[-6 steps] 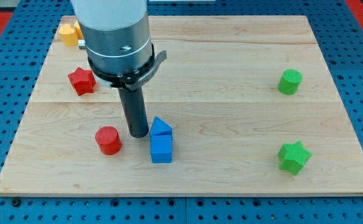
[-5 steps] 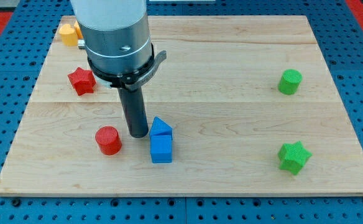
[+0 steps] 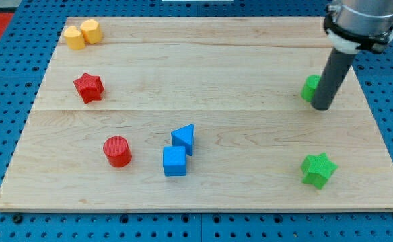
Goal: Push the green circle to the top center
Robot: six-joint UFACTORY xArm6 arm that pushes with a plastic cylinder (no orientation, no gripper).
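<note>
The green circle (image 3: 309, 87) stands on the wooden board (image 3: 250, 148) at the view's right, in its upper half. The dark rod comes down from the view's top right, and my tip (image 3: 322, 107) rests on the board just right of and below the green circle. The rod covers the circle's right part, but most of it shows. Tip and circle look to be touching or nearly so.
A green star (image 3: 317, 169) lies at the lower right. A blue triangle (image 3: 184, 138) and a blue cube (image 3: 174, 161) sit at lower centre, a red cylinder (image 3: 117, 151) to their left. A red star (image 3: 88, 87) and two yellow blocks (image 3: 82, 33) are upper left.
My tip has moved from beside the blue blocks at lower centre to the right side, next to the green circle. The blue triangle has turned and shifted slightly right.
</note>
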